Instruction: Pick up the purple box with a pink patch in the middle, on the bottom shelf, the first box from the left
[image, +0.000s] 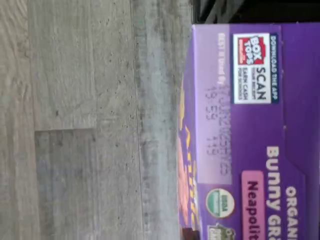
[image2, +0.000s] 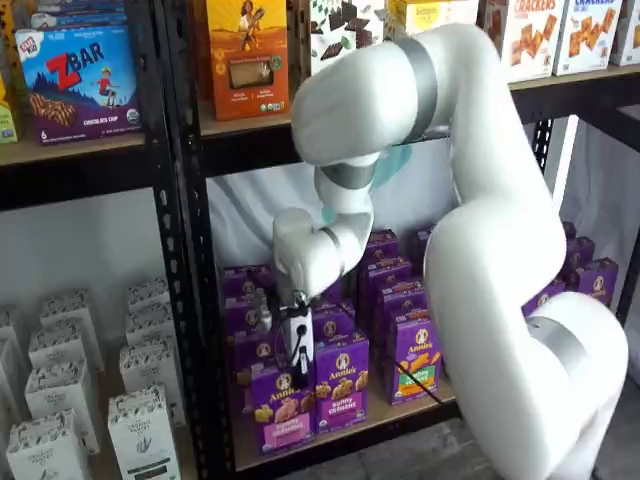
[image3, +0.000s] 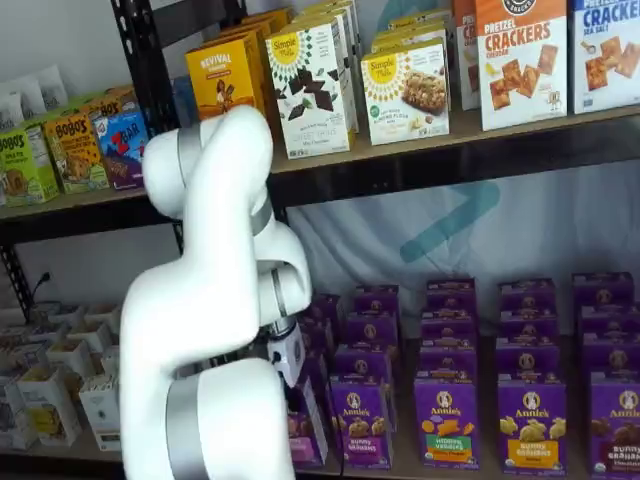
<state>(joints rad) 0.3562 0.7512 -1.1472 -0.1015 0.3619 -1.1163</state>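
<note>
Our hand is clamped on the purple box at the bottom shelf's front-left corner; a shallow top grip could slip.

The purple box stands at the front of the bottom shelf, a second carton touching it at three o'clock, further cartons ranked behind toward twelve, the gripper directly above it.
</note>
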